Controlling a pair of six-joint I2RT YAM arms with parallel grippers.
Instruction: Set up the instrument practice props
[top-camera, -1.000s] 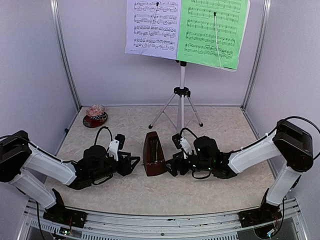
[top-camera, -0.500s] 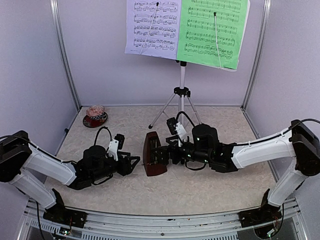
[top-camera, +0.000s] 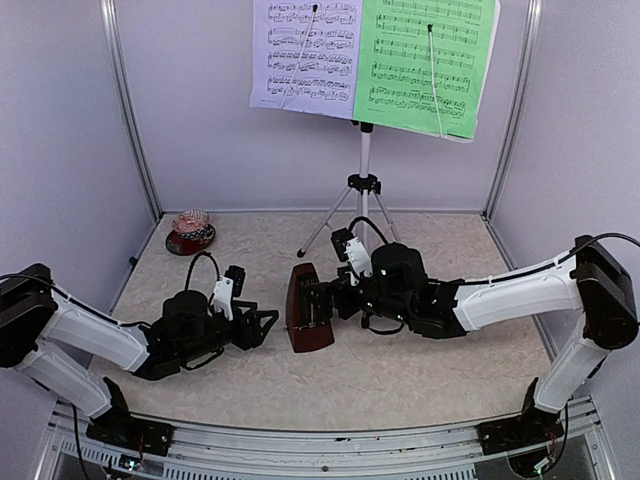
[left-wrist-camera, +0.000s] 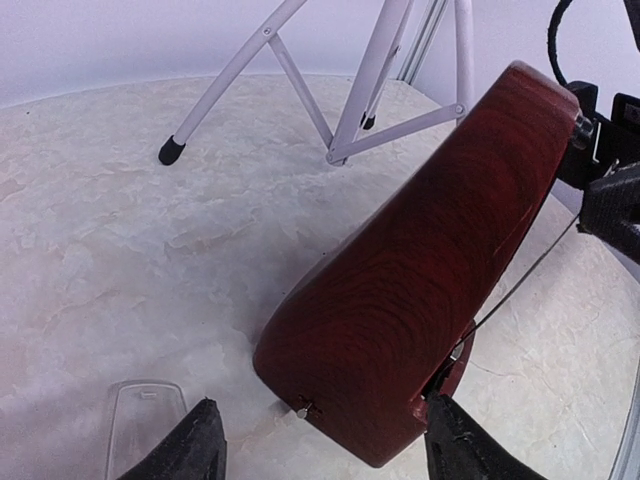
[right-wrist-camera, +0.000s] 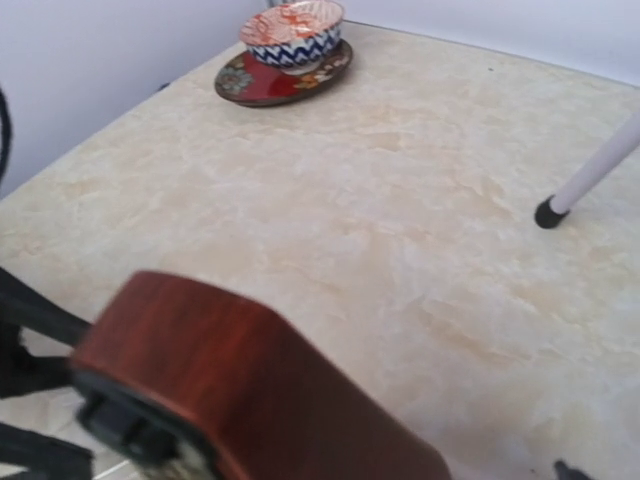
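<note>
The silver tripod music stand (top-camera: 363, 185) stands at the back and holds a pale lavender sheet (top-camera: 305, 55) and a green sheet (top-camera: 425, 62). The brown pyramid metronome (top-camera: 308, 308) stands upright in front of it. My left gripper (top-camera: 262, 325) is open just left of it. In the left wrist view the metronome (left-wrist-camera: 420, 270) rises right ahead of my left gripper (left-wrist-camera: 325, 450), whose fingertips (left-wrist-camera: 190, 445) stand wide apart. My right gripper (top-camera: 322, 303) reaches in from the right, open, its fingers spread at the metronome's upper front. The right wrist view shows the metronome (right-wrist-camera: 250, 390) close below, blurred.
A patterned bowl on a red plate (top-camera: 190, 232) sits at the back left, the same bowl (right-wrist-camera: 292, 25) showing far off in the right wrist view. Tripod feet (left-wrist-camera: 170, 152) rest behind the metronome. Metal frame posts (top-camera: 130, 110) and white walls close in the table.
My right arm has swung left, from beside the metronome to its upper front, and its jaws have widened. The left gripper has opened slightly and barely moved.
</note>
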